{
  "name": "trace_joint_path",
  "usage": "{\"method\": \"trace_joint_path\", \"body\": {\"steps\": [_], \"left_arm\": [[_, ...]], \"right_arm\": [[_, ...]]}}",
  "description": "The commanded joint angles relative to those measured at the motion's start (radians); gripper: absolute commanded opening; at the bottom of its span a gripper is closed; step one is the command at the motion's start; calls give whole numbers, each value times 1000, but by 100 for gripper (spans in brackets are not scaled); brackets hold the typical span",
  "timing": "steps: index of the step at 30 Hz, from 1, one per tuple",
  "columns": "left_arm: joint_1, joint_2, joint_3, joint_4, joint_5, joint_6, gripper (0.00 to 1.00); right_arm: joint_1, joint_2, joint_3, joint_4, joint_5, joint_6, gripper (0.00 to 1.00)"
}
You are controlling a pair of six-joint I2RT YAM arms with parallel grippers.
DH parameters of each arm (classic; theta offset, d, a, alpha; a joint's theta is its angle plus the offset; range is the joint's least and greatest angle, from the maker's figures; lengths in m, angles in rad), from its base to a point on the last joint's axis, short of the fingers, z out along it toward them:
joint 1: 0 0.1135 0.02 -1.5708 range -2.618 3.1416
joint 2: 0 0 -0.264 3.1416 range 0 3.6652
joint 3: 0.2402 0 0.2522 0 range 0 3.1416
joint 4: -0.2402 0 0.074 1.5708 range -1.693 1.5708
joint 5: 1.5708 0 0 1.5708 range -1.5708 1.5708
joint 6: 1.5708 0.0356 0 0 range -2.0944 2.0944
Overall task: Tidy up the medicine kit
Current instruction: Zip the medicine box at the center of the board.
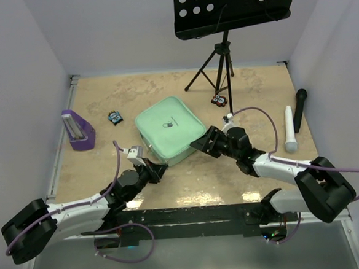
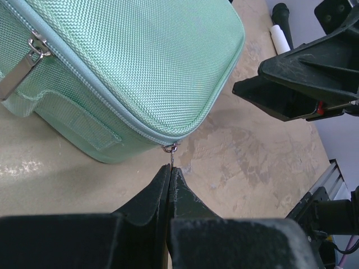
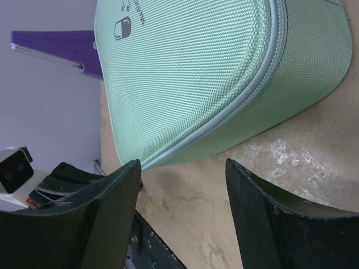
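Medicine kit (image 1: 170, 130) flat, zipped shut; sq., turned diag. in top view

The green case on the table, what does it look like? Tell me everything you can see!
The medicine kit is a mint-green square case of woven fabric with rounded corners. It lies flat on the table, lid closed, a small pill logo on top. A pale zipper runs round its side, with a silver pull tab hanging and a fabric strap below. The left gripper pinches a second small pull at one corner. The open right gripper sits close beside another corner.
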Motion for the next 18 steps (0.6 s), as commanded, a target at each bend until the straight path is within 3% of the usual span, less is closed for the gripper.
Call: {"method": "trace_joint_path", "body": {"steps": [1, 18], "left_arm": [[-12, 55, -25, 40, 20, 36, 0], [-33, 138, -16, 121, 37, 39, 0]], "right_arm": [[11, 41, 17, 99, 23, 100, 66], [11, 202, 38, 246, 55, 228, 60]]}}
